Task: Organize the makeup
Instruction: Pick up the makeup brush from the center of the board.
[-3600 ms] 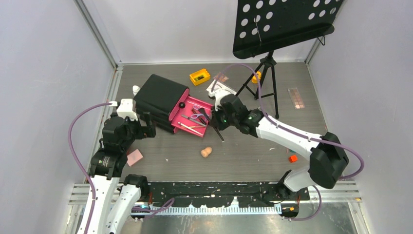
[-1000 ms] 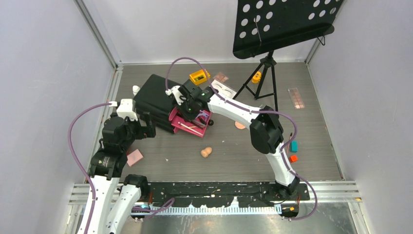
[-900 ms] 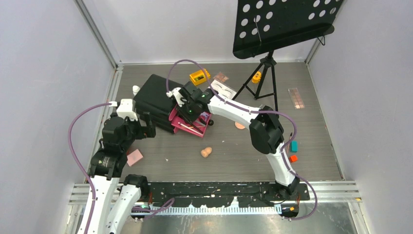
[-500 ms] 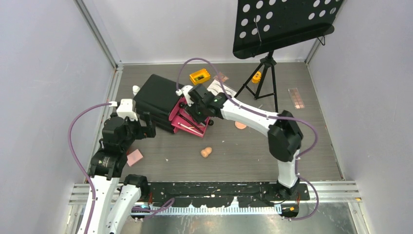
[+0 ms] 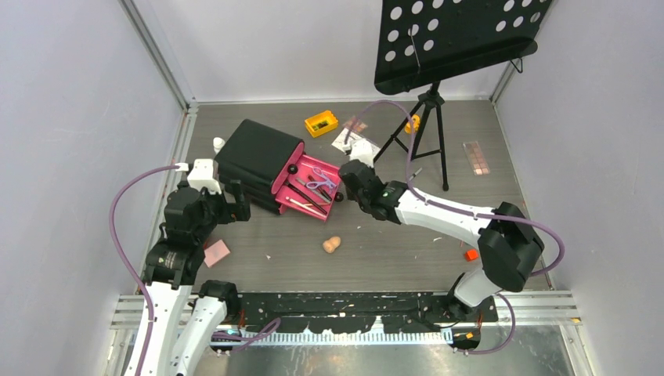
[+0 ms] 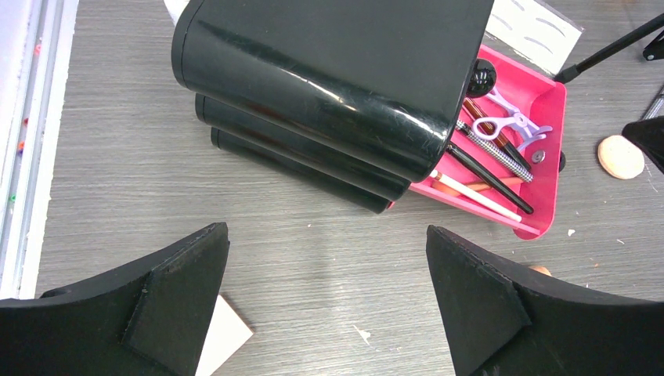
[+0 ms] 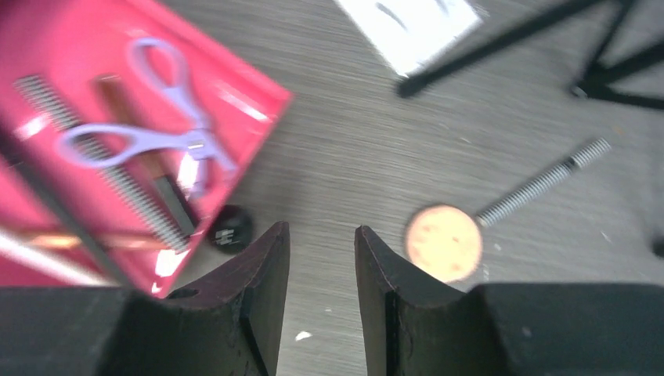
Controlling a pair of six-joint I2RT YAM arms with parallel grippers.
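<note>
The makeup is partly in the open pink drawer (image 5: 291, 194) of the black chest (image 5: 257, 157): lilac scissors (image 5: 319, 178) and thin brushes (image 5: 307, 190). The scissors (image 7: 160, 133) also show in the right wrist view. My right gripper (image 5: 347, 188) hovers just right of the drawer, its jaws a little apart and empty (image 7: 319, 229). A round peach sponge (image 7: 444, 241) and a silver-handled brush (image 7: 544, 178) lie right of it. My left gripper (image 5: 235, 202) is wide open and empty (image 6: 326, 235), in front of the chest. A peach sponge (image 5: 332, 244) lies below the drawer.
The music stand (image 5: 450, 39) on its tripod stands at the back right. A yellow box (image 5: 321, 123), white eyebrow card (image 5: 350, 139), brown palette (image 5: 476, 157), orange block (image 5: 470, 254) and pink pad (image 5: 216, 252) lie on the floor. A small black round thing (image 7: 228, 229) sits by the drawer corner.
My right gripper was over the pink drawer and has drawn back to the right, off the drawer's corner. The left arm has not moved.
</note>
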